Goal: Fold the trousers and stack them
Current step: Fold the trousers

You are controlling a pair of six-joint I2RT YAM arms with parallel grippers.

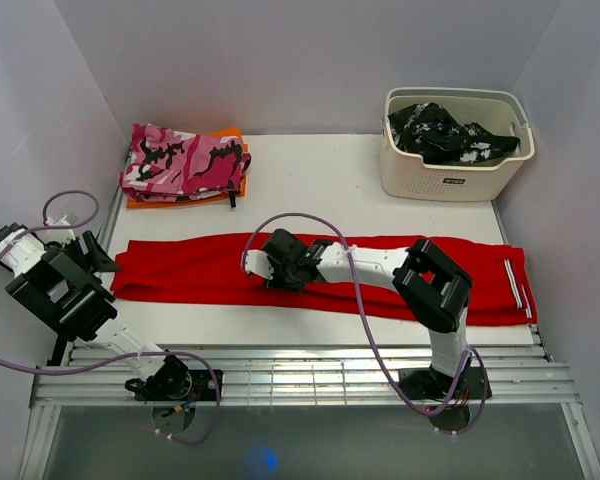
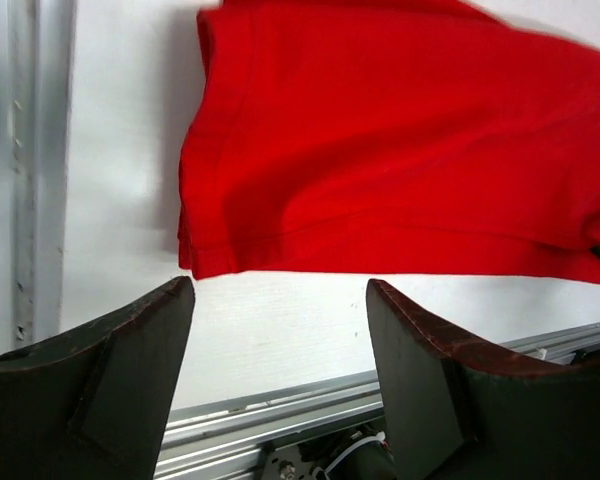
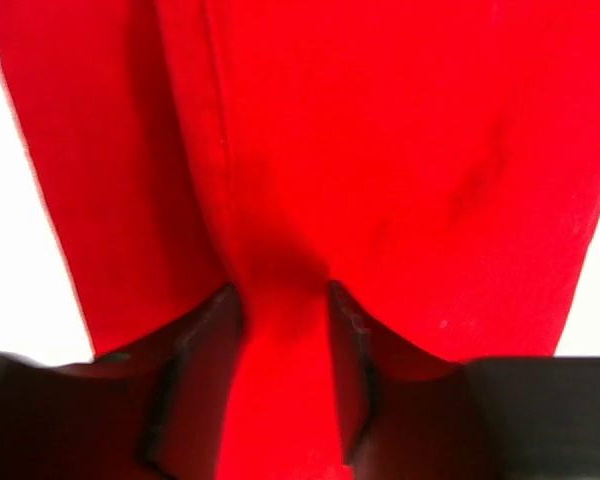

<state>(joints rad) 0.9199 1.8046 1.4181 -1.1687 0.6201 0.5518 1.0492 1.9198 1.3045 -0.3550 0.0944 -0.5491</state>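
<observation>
Near edge: metal rails, both arm bases bolted there.

Left claw was released, jaws standing wide with nothing between them. It hung over bare bench just off the left end of the trousers, not touching the cloth. In the left wrist view that hemmed end sat just beyond the fingertips, lying flat with a few soft creases.

Trousers lay stretched in one long red band across the bench, left to right, roughly parallel to the rails. Thin white stripes marked the far right end. The right arm reached leftward over the band from its base.

Right claw was down on the trousers about mid-length, somewhat left of centre. A raised ridge of red cloth ran up between its fingers, which were still part open. It was closing on that ridge but had not grasped it yet.

Far left: camouflage garment, folded, on top of something orange, well apart from the trousers.

Far right: white basket with a black-and-white garment heaped inside.
</observation>
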